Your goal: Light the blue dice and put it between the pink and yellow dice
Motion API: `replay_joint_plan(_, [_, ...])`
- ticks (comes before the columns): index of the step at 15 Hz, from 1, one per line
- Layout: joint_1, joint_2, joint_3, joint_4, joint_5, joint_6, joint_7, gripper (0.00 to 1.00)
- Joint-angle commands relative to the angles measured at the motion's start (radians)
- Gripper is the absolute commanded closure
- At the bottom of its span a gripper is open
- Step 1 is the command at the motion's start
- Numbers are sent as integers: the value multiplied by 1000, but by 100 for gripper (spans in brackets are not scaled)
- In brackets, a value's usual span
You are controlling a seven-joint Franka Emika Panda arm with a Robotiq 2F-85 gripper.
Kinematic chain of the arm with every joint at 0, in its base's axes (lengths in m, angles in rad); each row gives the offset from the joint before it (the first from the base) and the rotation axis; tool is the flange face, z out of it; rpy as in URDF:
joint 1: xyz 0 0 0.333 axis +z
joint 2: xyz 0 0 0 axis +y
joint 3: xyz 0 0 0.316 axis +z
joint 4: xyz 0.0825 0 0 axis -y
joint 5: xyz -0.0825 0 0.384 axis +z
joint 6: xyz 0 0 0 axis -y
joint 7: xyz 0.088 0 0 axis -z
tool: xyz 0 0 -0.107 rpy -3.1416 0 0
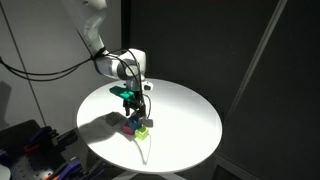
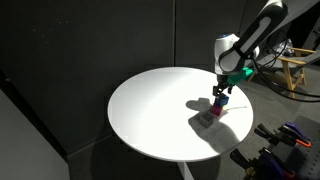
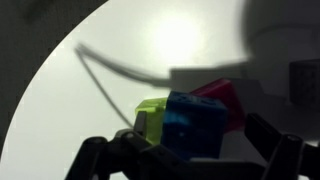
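While the gripper (image 1: 134, 108) hangs low over the dice, the blue die (image 3: 195, 125) already sits on top of its two neighbours

Wrist view tells it best: right of centre in the frame the blue die sits stacked on top of the yellow-green die and the pink die (image 3: 225, 100). The dark fingers (image 3: 100, 155) come in along the bottom edge, spread wide to either side of the stack and clamped on nothing that shows. In both exterior views the cluster lies on the round white table (image 1: 190, 110) directly below the gripper, low and centre in one frame, right of centre in the other (image 2: 215, 112), small there, but the blue one can be picked out. My read: the placing looks done, and only a clean lift away without nudging the stack remains
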Motion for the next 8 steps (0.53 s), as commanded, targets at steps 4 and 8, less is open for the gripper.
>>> replay_joint_plan(4, [17,-56,8,-36,13,-8,-27,0])
replay_joint_plan(8, [18,-102,24,-63,21,2,-42,0])
